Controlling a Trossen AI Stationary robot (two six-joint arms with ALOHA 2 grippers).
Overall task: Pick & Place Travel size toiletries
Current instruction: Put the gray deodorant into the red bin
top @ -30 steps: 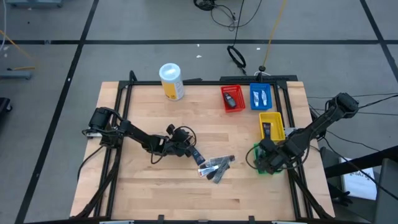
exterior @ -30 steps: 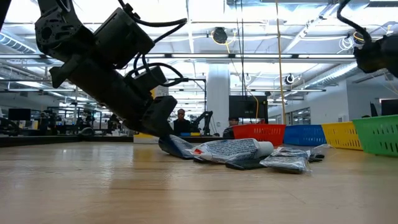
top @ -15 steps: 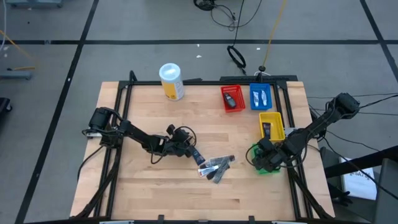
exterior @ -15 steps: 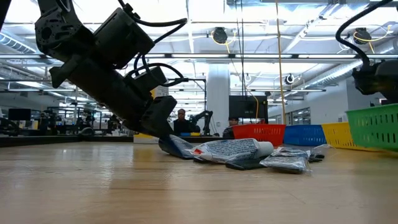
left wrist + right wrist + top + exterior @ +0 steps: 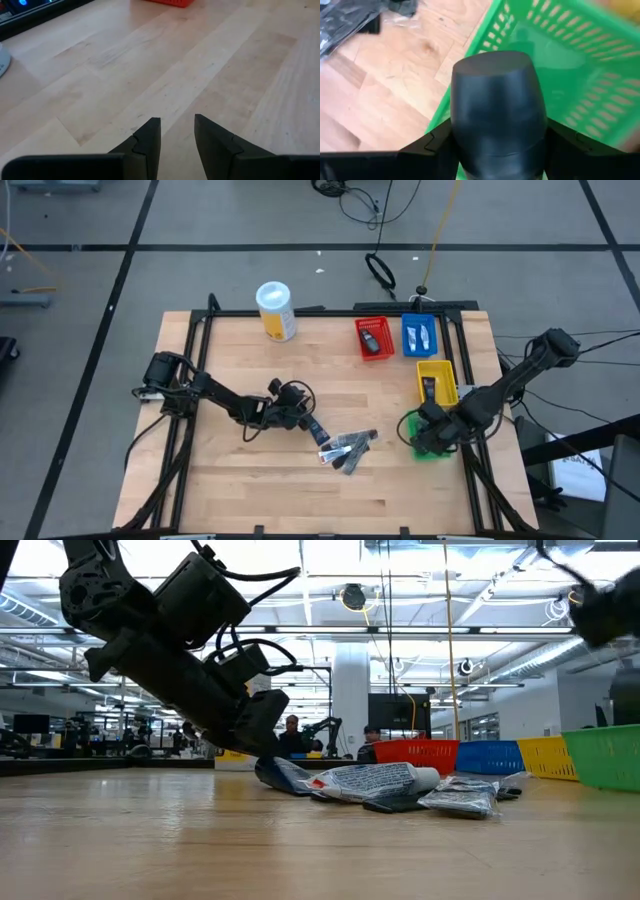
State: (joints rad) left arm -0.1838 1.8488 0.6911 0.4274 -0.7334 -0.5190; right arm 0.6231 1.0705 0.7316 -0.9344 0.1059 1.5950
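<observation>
The travel size toiletries (image 5: 347, 448) lie in a small pile on the table's middle, seen in the low view as tubes and sachets (image 5: 400, 785). A dark blue tube (image 5: 316, 432) sticks out of the pile toward my left gripper (image 5: 304, 421). That gripper stands low over the tube's end (image 5: 272, 772) with its fingers a little apart (image 5: 177, 122) and only bare wood between them. My right gripper (image 5: 429, 430) hovers over the green bin (image 5: 412, 442), part open around a black bottle (image 5: 497, 100). My left gripper: I cannot tell whether its fingertips touch the dark blue tube's end (image 5: 272, 772); nothing lies between the fingers. My right gripper has the black bottle between both fingers but is not closed on it. The bottle points forward along the fingers.
A red bin (image 5: 374, 338), a blue bin (image 5: 419, 334) and a yellow bin (image 5: 437, 383) stand along the far right. A tall white canister with a yellow label (image 5: 276, 310) stands at the far edge. Bare wood lies on the left and near sides. People show in the room behind.
My right gripper dipped toward the green bin half a second ago and has come back up. The green bin shifted for a moment and stands where it was.
</observation>
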